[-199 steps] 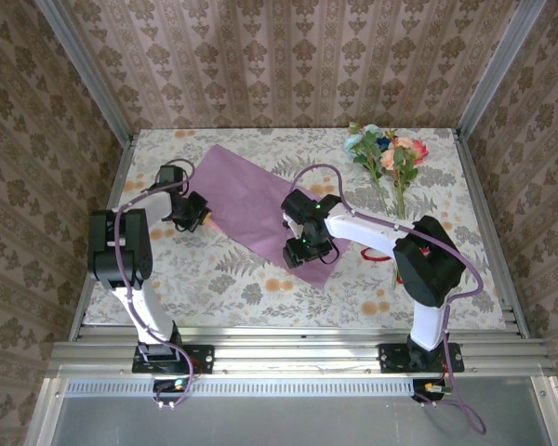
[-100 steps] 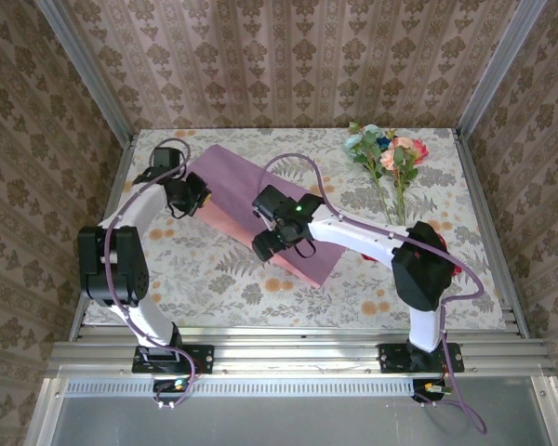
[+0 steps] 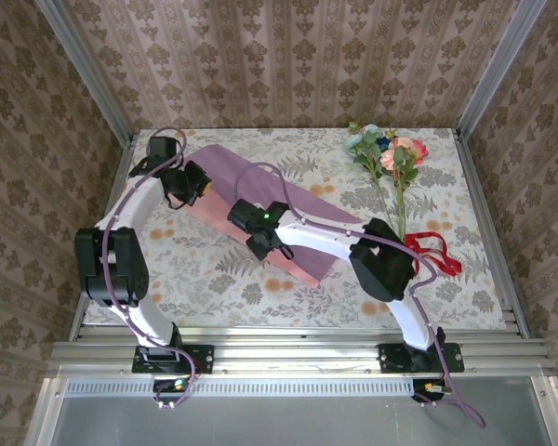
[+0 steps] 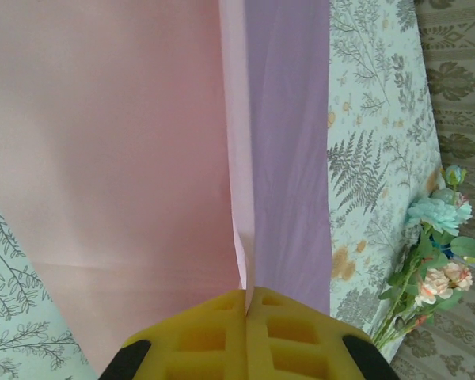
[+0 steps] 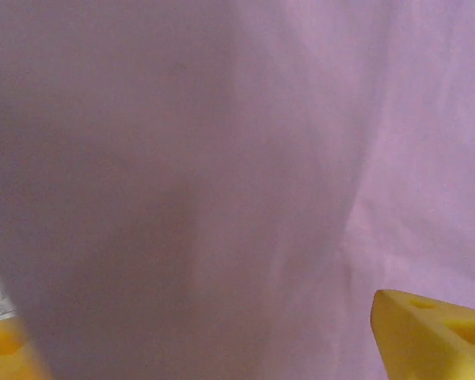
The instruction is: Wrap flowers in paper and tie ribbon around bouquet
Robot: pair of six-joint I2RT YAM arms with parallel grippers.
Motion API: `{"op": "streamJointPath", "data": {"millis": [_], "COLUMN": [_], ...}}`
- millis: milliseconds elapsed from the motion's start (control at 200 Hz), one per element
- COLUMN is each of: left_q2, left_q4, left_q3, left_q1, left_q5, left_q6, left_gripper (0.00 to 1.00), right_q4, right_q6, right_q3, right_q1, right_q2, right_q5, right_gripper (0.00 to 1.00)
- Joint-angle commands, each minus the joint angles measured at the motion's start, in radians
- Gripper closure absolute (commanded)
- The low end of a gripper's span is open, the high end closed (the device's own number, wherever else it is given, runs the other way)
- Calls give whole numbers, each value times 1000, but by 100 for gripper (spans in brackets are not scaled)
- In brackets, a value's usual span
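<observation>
**Beyond the paper's far-right edge, the flowers wait for the right arm**

At the paper's [image 3: 293, 206] far-left end the left gripper [image 3: 193, 186] is pinched shut on the sheet. In the left wrist view its yellow pads [image 4: 293, 336] meet with the paper's edge caught between them, the pinkish reverse on one side of the fold line and lilac on the other. Along the paper's near long edge, about halfway down, sits the right gripper [image 3: 260, 246]. In its own wrist view the fingers [image 5: 427, 332] stand wide apart with lilac sheet stretched across the gap, so it reads as open, with nothing seen clamped.

The paper lies on a slant, its long axis running from the left gripper's end toward the near right. A lilac strip shows along the far side, and the pink reverse is turned up along the near side.

The flowers [image 3: 386, 153] lie off the paper, past its far-right edge and well apart from both grippers, blooms away from the arms and stems pointing back toward them. The ribbon [image 3: 430, 251] lies right of the paper's near end, close by the right arm's elbow.

Wrapping has not begun, I judge. The sheet needs settling first, and then the bunch must come across onto it. The right arm is the nearer one for that reach. The stems lie across the paper's slant rather than along it, so the bunch may need turning as it is set down.
</observation>
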Motion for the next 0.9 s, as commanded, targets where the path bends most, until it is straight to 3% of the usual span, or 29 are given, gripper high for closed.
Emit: {"op": "streamJointPath", "data": {"millis": [0, 60, 110, 140, 175, 275, 365, 510, 685, 810, 900], "left_q2": [5, 5, 1, -2, -11, -70, -136, -251, -389, -352, -253], "left_q4": [-27, -27, -31, -38, -52, -118, -171, -180, -122, -5, 168], "left_q3": [33, 35, 42, 49, 61, 107, 114, -8, -215, -312, -339], "left_q1": [7, 11, 12, 12, 12, 0, -26, -75, -181, -305, -366], "left_q5": [26, 28, 32, 32, 28, -33, -82, -100, -145, -130, -95], "left_q6": [2, 2, 6, 8, 13, 33, 39, -13, -141, -245, -324], "left_gripper": [100, 100, 100, 100, 99, 63, 52, 59, 68, 73, 74], "right_q4": [-43, -55, -79, -100, -124, -192, -246, -320, -324, -329, -334], "right_q6": [-28, -33, -22, -11, 1, 53, 123, 205, 284, 314, 327], "right_q3": [60, 85, 117, 142, 170, 253, 315, 382, 399, 431, 459], "right_q1": [-4, -10, -18, -24, -33, -71, -121, -211, -290, -337, -364], "right_q2": [25, 36, 41, 41, 38, 6, -20, -7, -22, -26, -21], "right_q5": [178, 192, 187, 176, 145, -38, -199, -431, -572, -637, -683], "right_gripper": [32, 56, 88, 100, 100, 100, 100, 100, 100, 100, 100]}}
